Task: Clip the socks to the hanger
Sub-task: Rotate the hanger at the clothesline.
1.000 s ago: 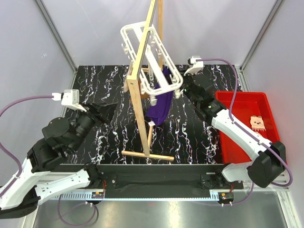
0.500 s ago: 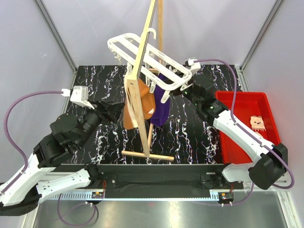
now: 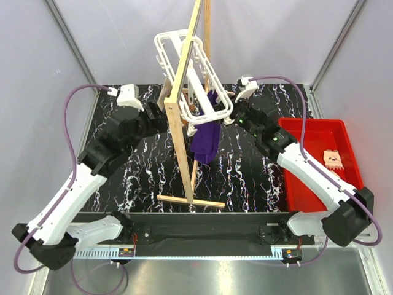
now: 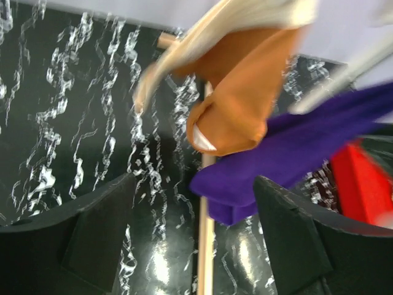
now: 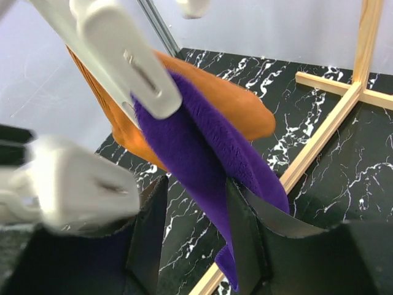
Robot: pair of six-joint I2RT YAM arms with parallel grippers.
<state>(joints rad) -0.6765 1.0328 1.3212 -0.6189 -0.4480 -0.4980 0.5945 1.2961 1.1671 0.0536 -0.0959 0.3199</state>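
Observation:
The white hanger (image 3: pixel 195 74) hangs from the wooden stand (image 3: pixel 184 153), with a purple cloth (image 3: pixel 206 140) and a brown cloth (image 4: pixel 239 104) clipped under it. One sock (image 3: pixel 333 159) lies in the red tray (image 3: pixel 307 132). My left gripper (image 3: pixel 161 120) is at the stand's left side, open (image 4: pixel 196 236) and empty, with the purple cloth's end (image 4: pixel 295 153) just ahead. My right gripper (image 3: pixel 235 115) is at the hanger's right end, open (image 5: pixel 195 230). The purple cloth (image 5: pixel 202 153) hangs down between its fingers against the right one, below a white clip (image 5: pixel 126 58).
The stand's base bars (image 3: pixel 190 201) lie across the middle of the black marble table (image 3: pixel 141 178). The red tray sits at the table's right edge. Grey walls and metal posts close in the back and sides. A second, blurred clip (image 5: pixel 67 181) is close to my right gripper's left finger.
The left arm has reached forward and down to the stand. The hanger swung flat, then back upright. Both grippers have widened.

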